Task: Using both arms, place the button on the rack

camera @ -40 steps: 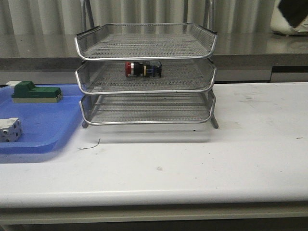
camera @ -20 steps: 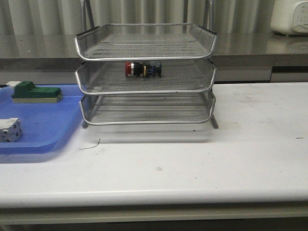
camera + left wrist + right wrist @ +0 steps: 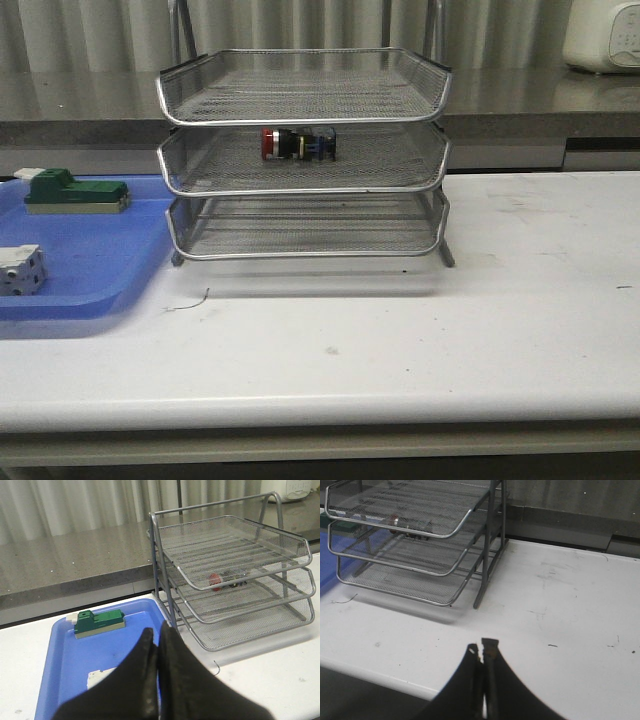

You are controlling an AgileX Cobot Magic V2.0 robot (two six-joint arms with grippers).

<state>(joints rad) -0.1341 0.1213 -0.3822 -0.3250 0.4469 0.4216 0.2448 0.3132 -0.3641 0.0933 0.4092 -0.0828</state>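
A lab-like workroom: a scuffed white worktop (image 3: 520, 300), a grey stone-look counter (image 3: 80, 100) behind, and pale ribbed wall panelling (image 3: 90, 30).

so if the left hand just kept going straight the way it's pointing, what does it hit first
Probably the rack: the shut left hand points over the blue tray, towards the near corner post of the rack. Depth is unclear.

Pale curtain (image 3: 100, 30), perhaps corrugated; grey counter (image 3: 80, 100)
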